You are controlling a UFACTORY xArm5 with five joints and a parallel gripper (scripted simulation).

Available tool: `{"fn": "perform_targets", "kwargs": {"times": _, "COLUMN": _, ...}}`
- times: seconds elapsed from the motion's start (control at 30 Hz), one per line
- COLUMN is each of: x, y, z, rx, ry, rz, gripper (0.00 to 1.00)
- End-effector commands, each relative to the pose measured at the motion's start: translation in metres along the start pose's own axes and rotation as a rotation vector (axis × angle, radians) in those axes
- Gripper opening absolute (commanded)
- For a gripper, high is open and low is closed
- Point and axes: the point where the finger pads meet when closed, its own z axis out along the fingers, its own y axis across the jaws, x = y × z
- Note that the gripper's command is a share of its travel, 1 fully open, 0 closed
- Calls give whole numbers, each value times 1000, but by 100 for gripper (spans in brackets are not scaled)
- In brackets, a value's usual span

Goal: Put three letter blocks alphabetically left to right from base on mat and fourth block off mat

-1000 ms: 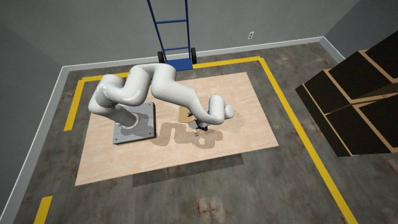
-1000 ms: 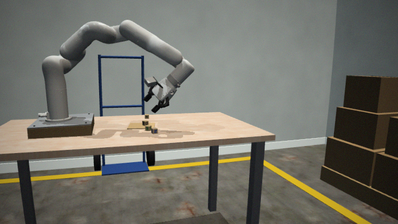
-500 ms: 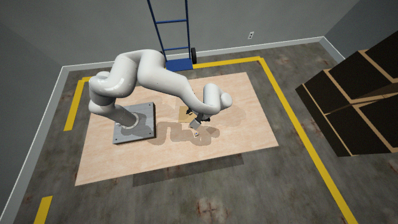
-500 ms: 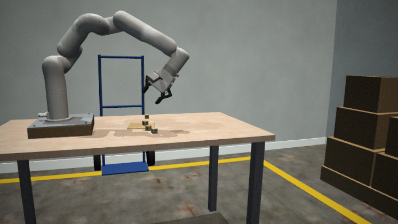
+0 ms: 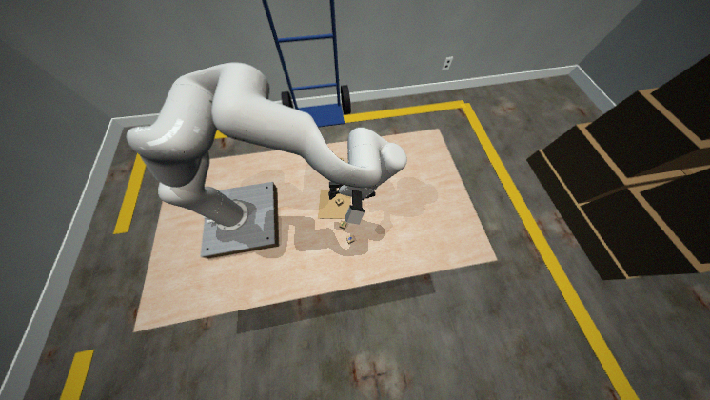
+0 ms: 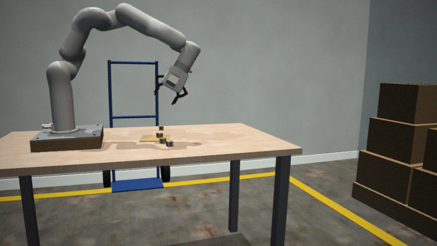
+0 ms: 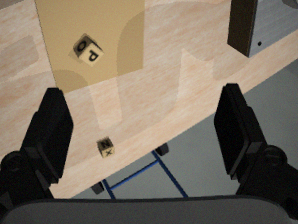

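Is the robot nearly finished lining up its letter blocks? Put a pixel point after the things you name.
Not nearly. The mat point(image 5: 325, 210) point(image 6: 148, 138) point(image 7: 100, 20) looks flat, and one block point(image 5: 339, 202) point(image 6: 159, 135) point(image 7: 89, 49), showing P and O, sits on it. The open jaws hold nothing. The green-lettered block point(image 5: 343, 224) point(image 6: 162, 140), blue-lettered block point(image 5: 350, 239) point(image 6: 169, 143) and X-marked block point(image 6: 161, 127) point(image 7: 105, 147) are off it; two lettered-top blocks must join the row.

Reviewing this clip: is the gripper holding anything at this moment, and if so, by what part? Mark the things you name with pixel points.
Nothing is held; the gripper point(image 5: 345, 194) point(image 6: 164, 98) point(image 7: 142, 103) is open.

White rounded arm tubes, black angular fingers
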Motion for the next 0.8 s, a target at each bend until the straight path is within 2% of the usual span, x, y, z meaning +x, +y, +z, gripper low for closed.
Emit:
{"fn": "perform_targets", "kwargs": {"times": 0.0, "x": -7, "y": 7, "z": -9, "rx": 49, "ry": 9, "rz": -131, "gripper": 100}}
{"fn": "perform_targets", "kwargs": {"times": 0.17, "x": -14, "y": 16, "z": -18, "rx": 91, "ry": 25, "rz": -282, "gripper": 100}}
{"fn": "perform_targets", "kwargs": {"times": 0.23, "x": -14, "y": 16, "z": -18, "rx": 91, "ry": 25, "rz": -282, "gripper": 100}}
{"fn": "perform_targets", "kwargs": {"times": 0.27, "x": -19, "y": 21, "z": -22, "rx": 115, "ry": 37, "rz": -369, "gripper": 100}}
{"fn": "perform_targets", "kwargs": {"times": 0.77, "x": -39, "y": 46, "z": -39, "rx": 218, "ry": 113, "rz": -772, "gripper": 100}}
